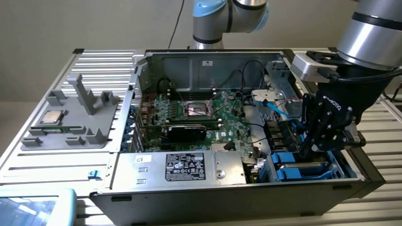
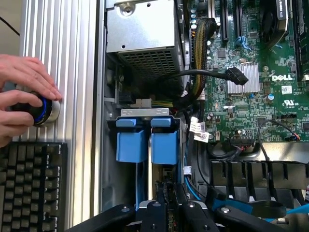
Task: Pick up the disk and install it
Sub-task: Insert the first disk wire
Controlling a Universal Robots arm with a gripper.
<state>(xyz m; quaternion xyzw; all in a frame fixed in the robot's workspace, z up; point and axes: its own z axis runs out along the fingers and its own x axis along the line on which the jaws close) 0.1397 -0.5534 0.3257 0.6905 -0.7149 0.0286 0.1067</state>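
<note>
note gripper (image 1: 317, 148) low in drive bay (image 2: 145, 112) beside disk (image 2: 164, 145); jaws nearly shut. expect dense, rigid, shock-sensitive handling; avoid slick metal faces, take hold along blue bracket (image 2: 163, 123) sides.

Silver arm (image 1: 375, 33) at the exterior view's right, wrist angled downward, black gripper (image 1: 311, 149) hanging low, pointing down
</note>
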